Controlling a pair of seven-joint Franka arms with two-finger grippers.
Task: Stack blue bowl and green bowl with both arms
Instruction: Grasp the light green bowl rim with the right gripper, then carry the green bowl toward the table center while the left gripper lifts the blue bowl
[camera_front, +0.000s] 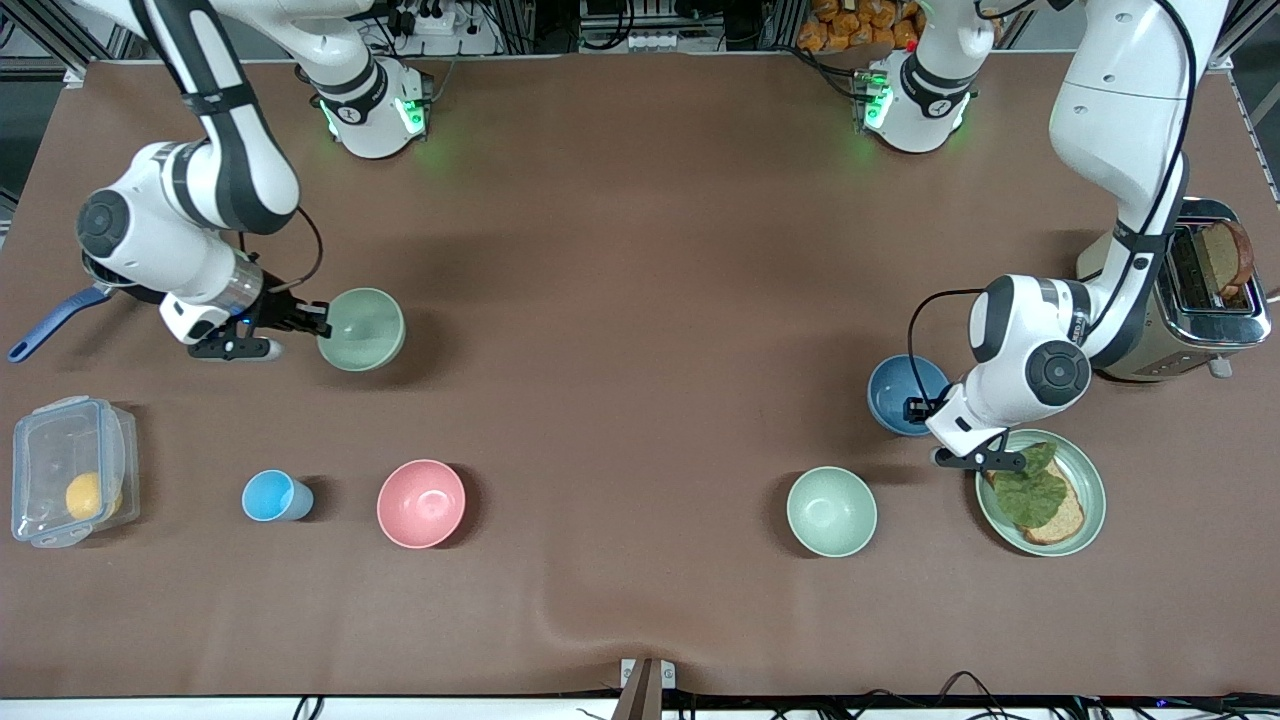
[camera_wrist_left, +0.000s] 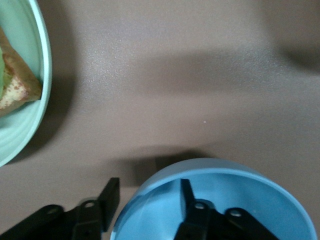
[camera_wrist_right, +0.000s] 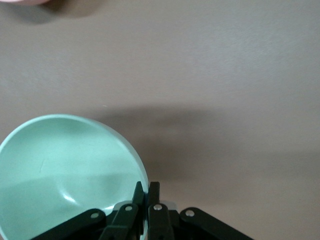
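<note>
- While the right gripper (camera_front: 318, 322) holds the rim of the green bowl (camera_front: 362, 329) toward the right arm's end of the table, the front view shows the left gripper (camera_front: 925, 407) at the rim of the blue bowl (camera_front: 903, 393) toward the left arm's end. The blue bowl is just beside a green plate (camera_front: 1092, 500) with toast, and the plate lies nearer to the front camera. A second green bowl (camera_front: 831, 511) stands apart from both arms, nearer to the camera than the blue bowl. A pink bowl (camera_front: 421, 503) and a light-blue cup (camera_front: 273, 496) stand nearer to the camera than the held green bowl. A clear box (camera_front: 68, 470) with a yellow fruit inside, a blue-handled pan (camera_front: 52, 322) and a toaster (camera_front: 1200, 300) are at the table's ends.
- From the left wrist view, the left gripper (camera_wrist_left: 149, 199) has its fingers apart, one inside the blue bowl (camera_wrist_left: 250, 190) and one outside, with the bowl's wall between them. They do not press the wall yet. The edge of the green plate (camera_wrist_left: 37, 107) is near.
- From the right wrist view, the right gripper (camera_wrist_right: 146, 192) has its fingers pressed together on the rim of the green bowl (camera_wrist_right: 65, 160). The bowl looks tilted, with a shadow on the brown table (camera_wrist_right: 225, 75) beside it.
</note>
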